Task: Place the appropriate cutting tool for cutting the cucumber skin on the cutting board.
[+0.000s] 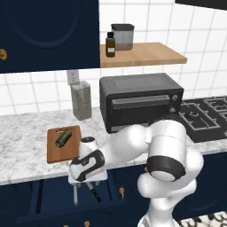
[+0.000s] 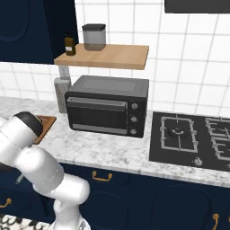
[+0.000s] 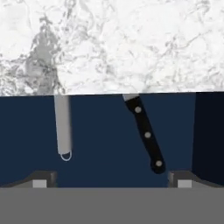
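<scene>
Open gap between peeler handle (image 3: 63, 127) and knife handle (image 3: 146, 135) — both lie in the open drawer.

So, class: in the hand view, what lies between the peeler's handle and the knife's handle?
Nothing: bare dark-blue drawer bottom separates the peeler from the knife.

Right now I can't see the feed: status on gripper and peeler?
Gripper open, empty, above drawer. Peeler handle juts from under counter, untouched. Knife lies beside it. Cutting board holds cucumber.
</scene>
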{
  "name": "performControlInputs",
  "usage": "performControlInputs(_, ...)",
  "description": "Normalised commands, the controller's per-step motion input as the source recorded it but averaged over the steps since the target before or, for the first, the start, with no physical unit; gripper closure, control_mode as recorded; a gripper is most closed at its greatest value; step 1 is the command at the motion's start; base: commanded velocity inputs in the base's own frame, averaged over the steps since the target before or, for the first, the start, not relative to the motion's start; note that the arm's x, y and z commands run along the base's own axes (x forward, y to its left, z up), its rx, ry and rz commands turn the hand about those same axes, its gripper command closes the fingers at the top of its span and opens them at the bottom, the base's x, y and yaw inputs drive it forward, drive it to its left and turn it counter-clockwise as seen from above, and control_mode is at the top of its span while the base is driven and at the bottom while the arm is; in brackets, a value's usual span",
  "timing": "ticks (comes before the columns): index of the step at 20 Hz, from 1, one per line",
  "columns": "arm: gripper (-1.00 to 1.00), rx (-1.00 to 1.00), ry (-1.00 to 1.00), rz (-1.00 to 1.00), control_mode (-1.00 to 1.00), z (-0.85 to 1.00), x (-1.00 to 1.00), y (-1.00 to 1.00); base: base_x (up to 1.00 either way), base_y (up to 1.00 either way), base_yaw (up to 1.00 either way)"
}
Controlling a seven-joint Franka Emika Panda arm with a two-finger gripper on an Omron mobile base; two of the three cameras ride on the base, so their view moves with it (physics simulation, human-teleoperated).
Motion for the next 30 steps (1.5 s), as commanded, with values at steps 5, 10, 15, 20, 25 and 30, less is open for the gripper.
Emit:
performControlInputs(5, -1.0, -0.02, 0.0, 0.0, -1.0, -0.3, 0.0, 0.14, 0.0, 0.0, 0.0)
performControlInputs(10, -1.0, -0.02, 0.0, 0.0, -1.0, -0.44, 0.0, 0.2, 0.0, 0.0, 0.0)
performControlInputs(15, -1.0, 0.0, 0.0, 0.0, -1.0, -0.36, -0.05, 0.07, 0.0, 0.0, 0.0)
performControlInputs(20, -1.0, 0.0, 0.06, 0.0, -1.0, 0.0, -0.42, 0.32, 0.0, 0.0, 0.0)
performControlInputs(25, -1.0, -0.03, 0.21, 0.0, -1.0, 0.07, -0.31, 0.6, 0.0, 0.0, 0.0)
performControlInputs(30, -1.0, -0.04, 0.19, 0.0, -1.0, 0.05, -0.37, 0.47, 0.0, 0.0, 0.0)
